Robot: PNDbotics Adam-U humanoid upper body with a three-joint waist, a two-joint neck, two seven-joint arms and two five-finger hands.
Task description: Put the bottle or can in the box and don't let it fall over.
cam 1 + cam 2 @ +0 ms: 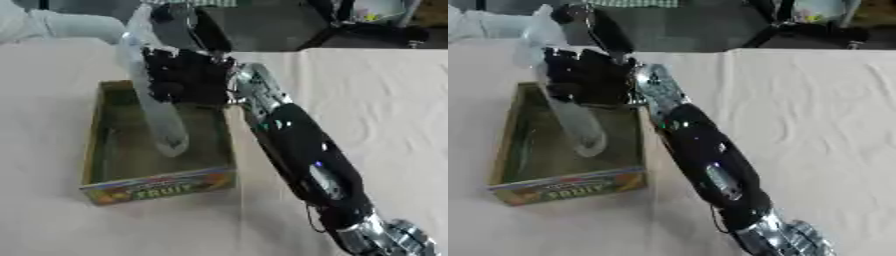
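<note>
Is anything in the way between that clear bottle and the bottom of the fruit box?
Nothing visible. The right hand holds the bottle tilted, its lower end already inside the box, which looks empty.

My right hand (185,75) covers the middle of the clear bottle (164,127). My arm runs off the bottom edge. The bottle's top is a blur.

Both eye views look down at a slant from the head, well back from the right hand (188,75); they share nearly everything around it
</note>
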